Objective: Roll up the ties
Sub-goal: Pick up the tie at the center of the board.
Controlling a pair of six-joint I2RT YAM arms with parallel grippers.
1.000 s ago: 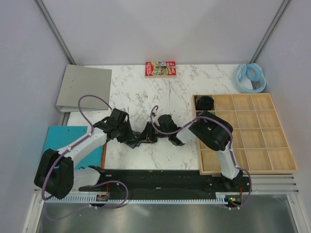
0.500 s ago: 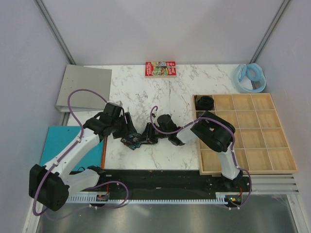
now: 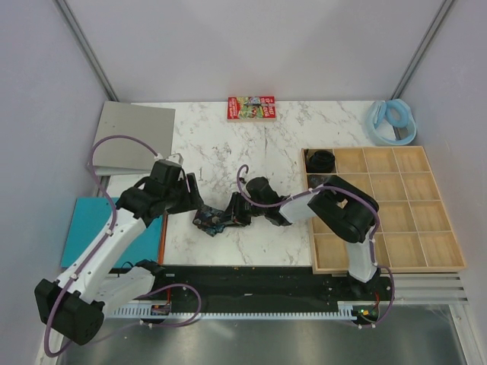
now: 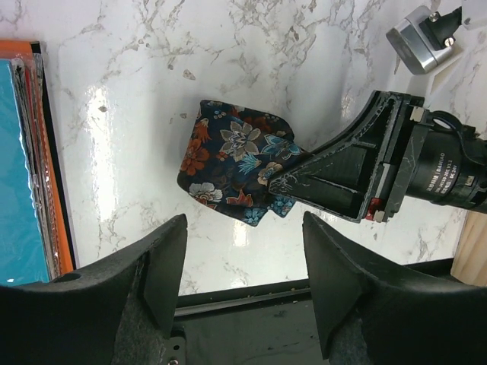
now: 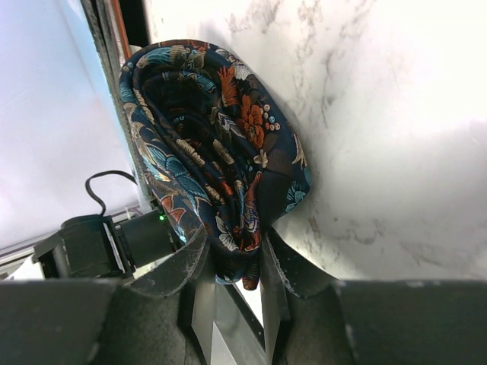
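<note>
A dark floral tie [image 3: 214, 220], rolled into a loose coil, lies on the marble table near its front edge. My right gripper [image 3: 233, 211] reaches in from the right and is shut on the coil's edge. The right wrist view shows fabric pinched between the fingers [image 5: 232, 258] and the tie's spiral layers [image 5: 213, 129]. My left gripper [image 3: 192, 193] is open and empty, up and to the left of the coil. In the left wrist view the tie [image 4: 232, 156] lies beyond the left gripper [image 4: 243, 219]. A second dark coil [image 3: 321, 160] sits in the wooden tray's far-left compartment.
The wooden compartment tray [image 3: 426, 228] fills the right side. A red printed box [image 3: 250, 107] lies at the back, a pale blue ring [image 3: 393, 120] at the back right. A grey binder [image 3: 133, 137] and a teal folder [image 3: 87, 220] lie at the left.
My left gripper has let go of the coil and drawn back to the left and away from it. The right gripper stays clamped on the tie.
</note>
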